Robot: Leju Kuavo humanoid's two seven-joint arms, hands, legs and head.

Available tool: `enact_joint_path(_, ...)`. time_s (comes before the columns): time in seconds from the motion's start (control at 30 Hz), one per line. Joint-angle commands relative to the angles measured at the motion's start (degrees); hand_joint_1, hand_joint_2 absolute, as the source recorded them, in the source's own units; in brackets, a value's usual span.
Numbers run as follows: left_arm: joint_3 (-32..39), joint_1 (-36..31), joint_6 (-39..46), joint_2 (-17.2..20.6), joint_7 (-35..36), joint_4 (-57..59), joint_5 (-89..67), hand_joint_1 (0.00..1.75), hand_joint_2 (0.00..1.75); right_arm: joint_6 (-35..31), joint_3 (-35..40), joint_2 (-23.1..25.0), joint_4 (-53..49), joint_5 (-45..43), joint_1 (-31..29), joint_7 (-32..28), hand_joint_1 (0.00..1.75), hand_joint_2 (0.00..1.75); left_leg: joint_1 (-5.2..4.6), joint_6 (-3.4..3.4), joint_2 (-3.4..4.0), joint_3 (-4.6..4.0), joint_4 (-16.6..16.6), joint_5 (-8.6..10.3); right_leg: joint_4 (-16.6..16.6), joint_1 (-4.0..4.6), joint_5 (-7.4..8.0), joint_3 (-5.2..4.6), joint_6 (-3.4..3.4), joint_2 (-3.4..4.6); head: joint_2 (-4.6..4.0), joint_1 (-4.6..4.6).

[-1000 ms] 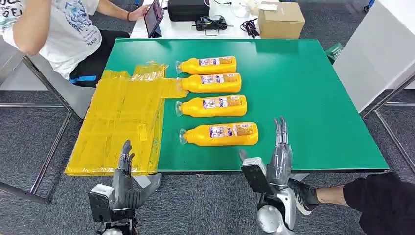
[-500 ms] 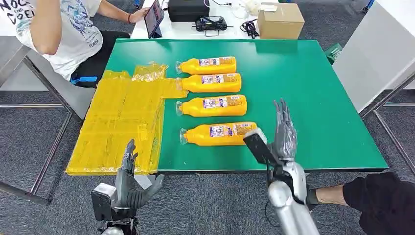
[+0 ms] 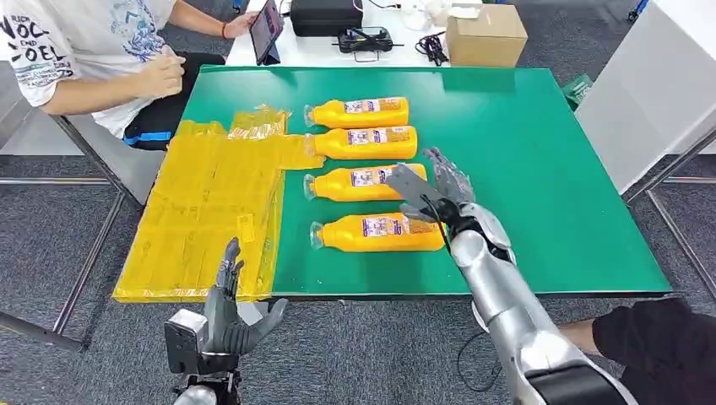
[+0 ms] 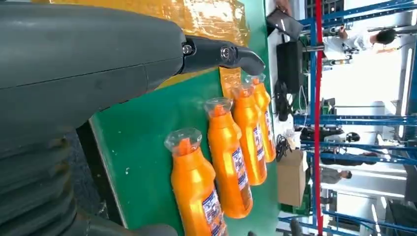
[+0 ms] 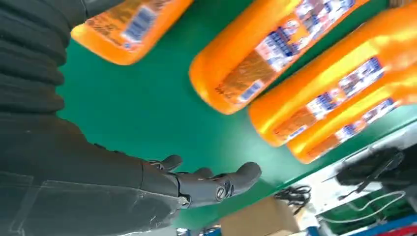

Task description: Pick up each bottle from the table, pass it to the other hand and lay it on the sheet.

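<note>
Near the frame's centre, the right robot hand [image 3: 439, 192] hovers spread over the nearest bottle [image 3: 377, 232]; the left robot hand [image 3: 226, 304], lower left, is spread, holding nothing.

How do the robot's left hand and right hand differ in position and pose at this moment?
The right hand is raised over the green table, above the base ends of the two nearest orange bottles; the left hand is held up before the table's near edge by the yellow sheet. The right arm is stretched forward, while the left is kept close to the body. Both hands hold nothing, with fingers apart.
</note>
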Motion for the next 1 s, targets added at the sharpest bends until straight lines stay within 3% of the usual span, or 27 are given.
enact_joint_path(0.03, 1.88, -2.91, -0.39, 0.12, 0.26, 5.00, -0.25, 0.00, 1.75, 4.48, 8.15, 2.17, 15.11, -2.15, -9.09, -0.63, 0.00, 1.75, 0.00, -0.07, 0.22, 0.28, -0.04, -0.10, -0.02, 0.01, -0.04, 0.20, -0.11, 0.21, 0.00, 0.00)
enact_joint_path(0.27, 1.97, -3.88, -0.55, -0.01, 0.06, 6.50, -0.30, 0.00, 1.75, 8.28, 11.26, 4.17, 16.97, -4.09, -10.95, -3.69, 0.00, 1.75, -0.01, -0.06, 0.14, 0.16, -0.03, -0.06, -0.01, 0.00, -0.03, 0.10, -0.09, 0.12, 0.00, 0.02)
enact_joint_path(0.43, 1.98, -3.88, -0.55, -0.01, 0.06, 6.51, -0.30, 0.00, 1.75, 8.35, 11.34, 4.05, 16.92, -4.20, -10.98, -3.72, 0.00, 1.75, 0.01, -0.06, 0.07, 0.21, -0.03, -0.08, -0.03, 0.02, -0.06, 0.17, -0.10, 0.05, 0.00, -0.02)
enact_joint_path(0.6, 2.21, -4.24, -0.51, -0.07, -0.30, 7.13, -0.32, 0.00, 1.75, 12.39, 15.46, 2.73, 15.20, -7.37, -11.25, -5.98, 0.00, 1.75, 0.00, -0.06, 0.09, 0.27, -0.01, -0.12, 0.01, 0.01, -0.10, 0.22, -0.12, 0.07, 0.00, 0.00)
enact_joint_path(0.73, 2.31, -4.35, -0.42, -0.13, -0.56, 7.51, -0.26, 0.00, 1.75, 14.59, 19.39, 0.10, 12.41, -9.88, -10.93, -5.58, 0.00, 1.75, 0.00, -0.06, -0.02, 0.16, -0.01, -0.05, 0.00, 0.01, -0.07, 0.15, -0.10, -0.04, 0.00, 0.00)
enact_joint_path(1.0, 1.90, -4.33, -0.06, 0.25, -0.89, 7.64, 0.06, 0.00, 1.75, 16.97, 27.46, -9.75, 6.47, -16.99, -8.81, -5.38, 0.00, 1.75, 0.02, -0.04, -0.22, 0.27, -0.01, -0.08, -0.06, 0.03, -0.14, 0.34, -0.09, -0.24, 0.00, 0.00)
